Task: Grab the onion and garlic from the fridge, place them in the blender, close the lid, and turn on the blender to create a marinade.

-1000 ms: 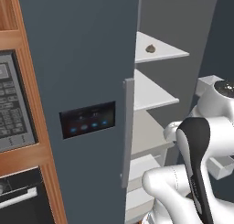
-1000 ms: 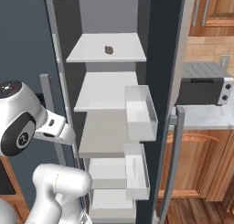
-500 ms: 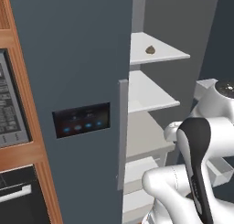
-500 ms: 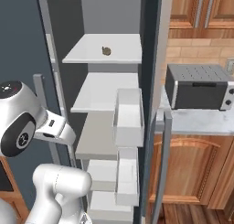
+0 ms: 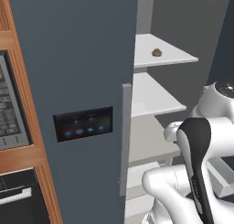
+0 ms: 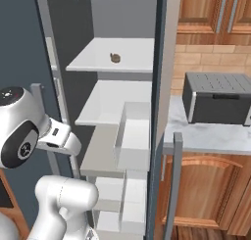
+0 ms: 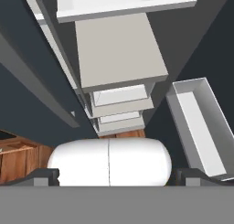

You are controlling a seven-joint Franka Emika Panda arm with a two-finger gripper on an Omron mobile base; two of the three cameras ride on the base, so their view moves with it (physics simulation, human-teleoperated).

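Observation:
The fridge (image 5: pixel 82 58) stands open, its dark door with the blue-lit touch panel (image 5: pixel 83 124) and grey handle (image 5: pixel 124 136) on the left and pale shelves (image 6: pixel 115 94) inside. On the upper shelf lies a small brownish bulb (image 5: pixel 156 52) (image 6: pixel 115 58), garlic by its look. The onion, the blender and the lid are out of view. In the hand view my gripper (image 7: pixel 116 177) is open, its fingertips (image 7: pixel 45 175) far apart with nothing between them, pointing at the lower shelves (image 7: pixel 119 49) and drawers.
The fridge's right door (image 6: pixel 159 111) hangs open with white bins (image 6: pixel 135 136) and a grey handle (image 6: pixel 174 185). A toaster oven (image 6: pixel 218 98) sits on the counter to the right, under wood cabinets. A wood-framed oven column (image 5: pixel 9 109) flanks the fridge's left.
Both base views have shifted a little, so the camera has moved relative to the fridge. The bulb stays on its shelf and the gripper stays open.

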